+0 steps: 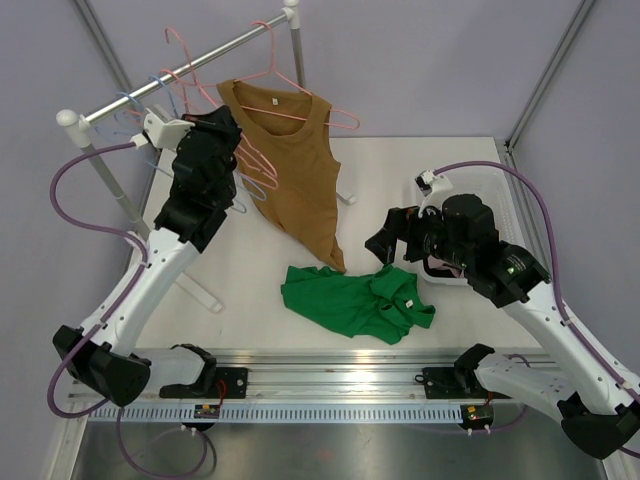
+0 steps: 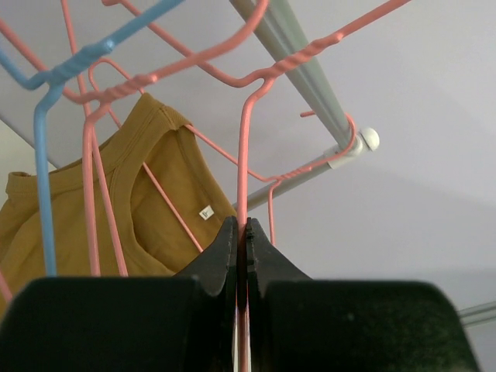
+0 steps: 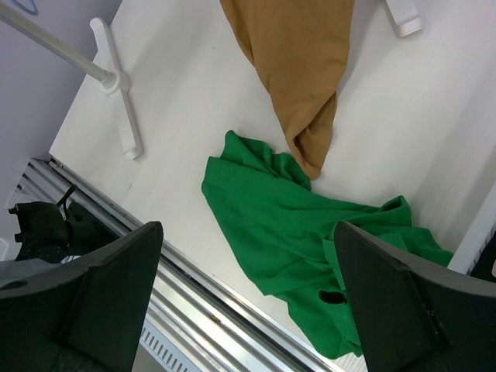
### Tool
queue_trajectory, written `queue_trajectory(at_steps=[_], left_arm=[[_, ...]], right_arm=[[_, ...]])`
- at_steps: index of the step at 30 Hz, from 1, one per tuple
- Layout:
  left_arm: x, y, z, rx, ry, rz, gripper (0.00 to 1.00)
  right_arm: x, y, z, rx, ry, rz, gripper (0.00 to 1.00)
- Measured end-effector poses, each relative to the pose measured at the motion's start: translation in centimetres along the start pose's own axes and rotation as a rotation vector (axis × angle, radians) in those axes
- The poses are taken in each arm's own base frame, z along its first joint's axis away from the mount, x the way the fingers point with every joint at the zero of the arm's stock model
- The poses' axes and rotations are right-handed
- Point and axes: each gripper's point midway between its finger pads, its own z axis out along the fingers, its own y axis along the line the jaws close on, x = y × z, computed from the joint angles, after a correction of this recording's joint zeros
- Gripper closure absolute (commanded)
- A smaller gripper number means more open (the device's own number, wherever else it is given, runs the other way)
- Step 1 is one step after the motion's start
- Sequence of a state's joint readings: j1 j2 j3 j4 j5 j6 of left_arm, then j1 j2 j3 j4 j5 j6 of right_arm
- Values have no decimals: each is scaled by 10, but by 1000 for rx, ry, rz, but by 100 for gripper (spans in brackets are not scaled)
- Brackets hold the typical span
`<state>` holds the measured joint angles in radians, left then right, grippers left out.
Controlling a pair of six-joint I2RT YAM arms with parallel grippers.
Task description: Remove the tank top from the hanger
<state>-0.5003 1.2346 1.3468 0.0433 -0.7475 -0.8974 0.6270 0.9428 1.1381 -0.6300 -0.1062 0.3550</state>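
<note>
A mustard-brown tank top (image 1: 295,170) hangs on a pink hanger (image 1: 300,85) from the rack rail, its hem trailing onto the table. My left gripper (image 1: 230,135) is at the top's left shoulder. In the left wrist view it (image 2: 242,232) is shut on a vertical pink hanger wire (image 2: 243,163), with the top's neckline (image 2: 147,194) just to the left. My right gripper (image 1: 385,245) hovers above the table, open and empty (image 3: 248,263). The top's hem (image 3: 302,77) shows beyond it.
A crumpled green shirt (image 1: 355,300) lies on the table below the tank top's hem and under my right gripper (image 3: 310,232). Several empty pink and blue hangers (image 2: 46,155) hang on the rail (image 1: 180,65). The rack's foot (image 3: 116,85) rests left; a white tray (image 1: 475,185) sits at the right.
</note>
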Motion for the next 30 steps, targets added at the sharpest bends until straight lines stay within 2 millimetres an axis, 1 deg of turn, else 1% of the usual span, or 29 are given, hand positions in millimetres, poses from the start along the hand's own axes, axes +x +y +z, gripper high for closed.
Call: queue_trajectory(at_steps=[2,4,7,11,12,13,14,17,19,22,25,26,28,30], left_arm=[[2,2,10,-9,8,1,100],[8,9,14,-26,24,1,100],[18,21,11,-51,48,-9,100],[29,44,4,-87,73,-22,100],[31,46,3,-91,76,-23,96],[32,48,3,-95,79,-21,86],[32,48,3,-94,79,-23,75],[33,45,2,-84,90,-31,58],[34,43,1,-72,102,-35,48],[35,37,-2,-49,124,-36,36],[30,24,-6,-11,143,-49,24],[27,19,-9,5,151,-55,2],[21,10,-16,35,164,-68,1],[14,3,-24,60,179,-78,1]], right_arm=[[-1,1,0,-5,-3,0,0],[-1,2,0,-12,-4,-1,1],[-2,3,1,-15,-8,-2,0],[-3,3,3,-16,-7,-5,0],[-2,3,4,-14,-4,-5,1],[-2,2,6,-14,1,-5,1],[-1,2,8,-15,6,-5,1],[4,0,15,-8,31,-4,1],[10,-3,21,-2,55,-3,1],[19,-6,30,3,94,-2,0],[27,-11,40,19,134,-3,1],[31,-13,44,27,149,-2,1],[38,-19,53,53,183,2,1],[49,-30,62,101,226,5,0]])
